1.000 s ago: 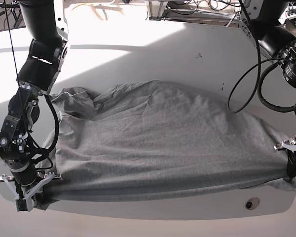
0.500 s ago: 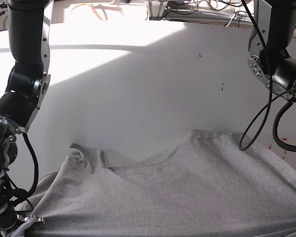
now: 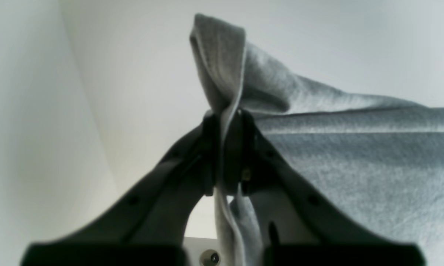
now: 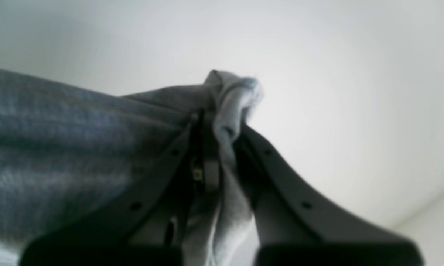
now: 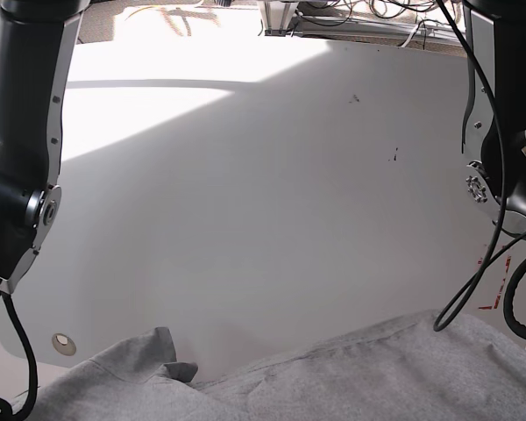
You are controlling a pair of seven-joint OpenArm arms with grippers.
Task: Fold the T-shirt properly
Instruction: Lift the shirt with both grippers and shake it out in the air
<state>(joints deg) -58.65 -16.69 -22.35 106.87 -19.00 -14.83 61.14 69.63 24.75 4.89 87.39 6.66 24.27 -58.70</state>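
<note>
Both tools clamped on T-shirt (image 5: 359, 377): left tool (image 3: 227, 147) pinches folded grey edge, right tool (image 4: 218, 144) pinches bunched corner. Cloth stretched between them, lifted. Base view: shirt fills bottom edge, white counter (image 5: 263, 193) bare beyond, tools out of frame.

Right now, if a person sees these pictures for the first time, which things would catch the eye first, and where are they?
First is the grey T-shirt, bunched along the bottom edge of the base view, with the wide white table bare beyond it. Next, in each wrist view, a dark claw is shut on a pinched fold of that T-shirt: the left claw and the right claw. The black arms stand at both sides of the base view.
</note>
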